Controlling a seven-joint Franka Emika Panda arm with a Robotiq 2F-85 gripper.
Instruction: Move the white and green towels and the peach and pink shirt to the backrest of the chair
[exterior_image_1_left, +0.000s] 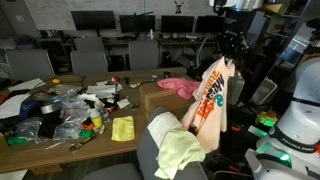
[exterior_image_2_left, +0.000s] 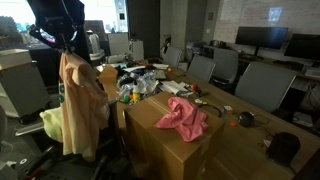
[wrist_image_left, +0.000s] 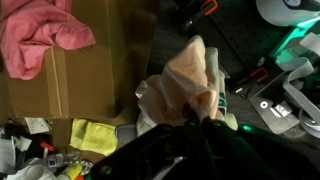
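Note:
My gripper (exterior_image_1_left: 229, 57) (exterior_image_2_left: 68, 47) is shut on the top of the peach shirt (exterior_image_1_left: 212, 95) (exterior_image_2_left: 82, 110), which hangs full length in the air beside the chair. In the wrist view the gripper (wrist_image_left: 194, 119) pinches the bunched peach shirt (wrist_image_left: 192, 75). The grey backrest of the chair (exterior_image_1_left: 158, 133) stands just below and beside the hanging shirt. The yellow-green towel (exterior_image_1_left: 180, 152) (exterior_image_2_left: 51, 123) is draped on it. The pink shirt (exterior_image_1_left: 180, 87) (exterior_image_2_left: 182, 118) (wrist_image_left: 40, 35) lies crumpled on top of a cardboard box (exterior_image_2_left: 160, 140). I cannot make out the white towel for certain.
A small bright yellow cloth (exterior_image_1_left: 122, 128) (wrist_image_left: 92, 134) lies on the cluttered wooden table (exterior_image_1_left: 60, 145) among bags, tape and small items. Other grey office chairs (exterior_image_2_left: 262, 85) and monitors stand behind. A white robot base with green lights (exterior_image_1_left: 295, 120) is close to the shirt.

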